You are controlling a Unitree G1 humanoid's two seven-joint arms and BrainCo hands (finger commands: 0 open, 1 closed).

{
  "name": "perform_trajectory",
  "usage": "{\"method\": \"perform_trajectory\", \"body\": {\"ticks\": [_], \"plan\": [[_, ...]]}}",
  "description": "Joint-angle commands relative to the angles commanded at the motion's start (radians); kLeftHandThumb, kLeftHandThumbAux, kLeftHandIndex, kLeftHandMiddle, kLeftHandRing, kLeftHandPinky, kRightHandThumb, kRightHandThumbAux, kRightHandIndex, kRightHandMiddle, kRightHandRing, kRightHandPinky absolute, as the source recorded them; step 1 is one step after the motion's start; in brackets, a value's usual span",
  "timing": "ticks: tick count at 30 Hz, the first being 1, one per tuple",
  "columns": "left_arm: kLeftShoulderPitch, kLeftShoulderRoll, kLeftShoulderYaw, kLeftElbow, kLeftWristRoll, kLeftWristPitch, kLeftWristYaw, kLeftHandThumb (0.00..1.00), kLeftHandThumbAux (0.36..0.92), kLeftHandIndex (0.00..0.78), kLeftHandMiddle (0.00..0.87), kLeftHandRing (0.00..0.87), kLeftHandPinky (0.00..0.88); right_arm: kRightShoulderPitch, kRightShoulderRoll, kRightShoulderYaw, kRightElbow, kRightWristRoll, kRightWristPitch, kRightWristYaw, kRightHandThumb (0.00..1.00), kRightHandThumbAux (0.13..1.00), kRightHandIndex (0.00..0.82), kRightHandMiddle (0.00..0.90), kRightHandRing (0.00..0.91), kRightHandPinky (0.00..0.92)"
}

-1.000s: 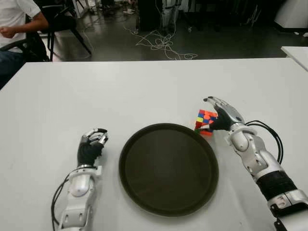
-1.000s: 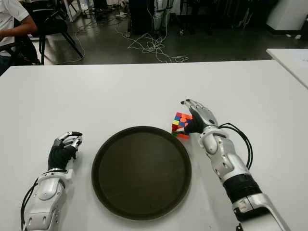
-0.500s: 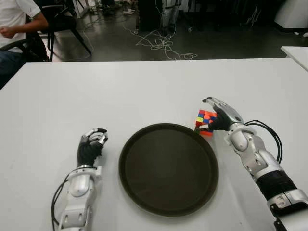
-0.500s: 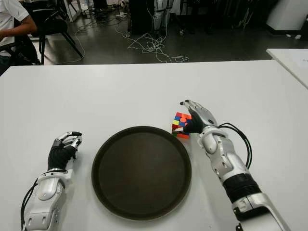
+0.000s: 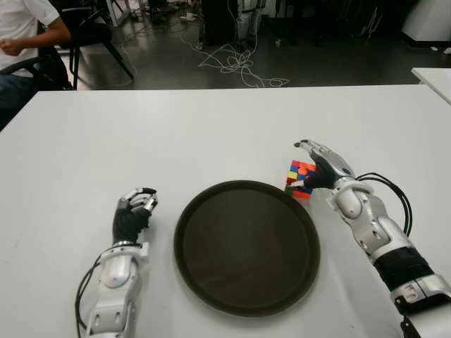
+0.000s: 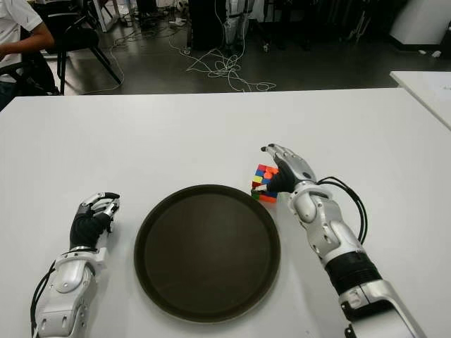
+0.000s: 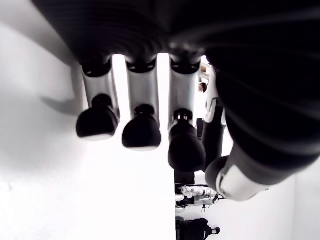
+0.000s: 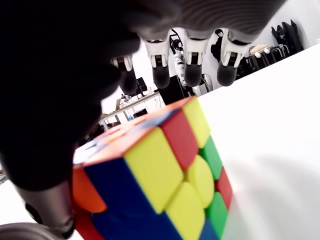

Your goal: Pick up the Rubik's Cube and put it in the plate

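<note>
**Right hand poised over cube beside plate**

Left hand (image 5: 132, 215): idle on the white worktop (image 5: 211, 134), left of the plate, fingers curled loosely, holding nothing. Centre: round dark-brown plate (image 5: 246, 244), bare, ready as target. Just beyond its far right rim: multicoloured Rubik's Cube (image 5: 299, 177), on the worktop, not yet lifted. Right hand (image 5: 320, 163): arched over the cube, fingers (image 8: 193, 67) spread above it, thumb at its side, grasp apparently not closed. Obstacle: only the rim. Far left: seated person (image 5: 21, 35), well apart.

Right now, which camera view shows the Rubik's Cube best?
The right wrist view: the Rubik's Cube fills the frame, its coloured stickers clear, under the right hand. Both eye views show it small, on the table beside the plate's far right rim. The left wrist view misses it.
</note>
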Motion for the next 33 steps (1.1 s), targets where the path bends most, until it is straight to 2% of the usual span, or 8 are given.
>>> {"method": "perform_trajectory", "body": {"ticks": [17,33], "plan": [[0.001,0.005,-0.005,0.001,0.009,0.005,-0.001,0.711,0.704,0.444,0.809,0.818,0.811,-0.011,0.012,0.011,0.005,-0.001,-0.013,-0.007,0.0,0.75,0.0,0.0,0.0,0.0],[0.005,0.011,-0.009,0.006,0.013,-0.021,-0.006,0.711,0.704,0.444,0.807,0.82,0.813,-0.012,0.021,0.014,0.003,0.007,-0.006,-0.006,0.0,0.746,0.0,0.0,0.0,0.0]]}}
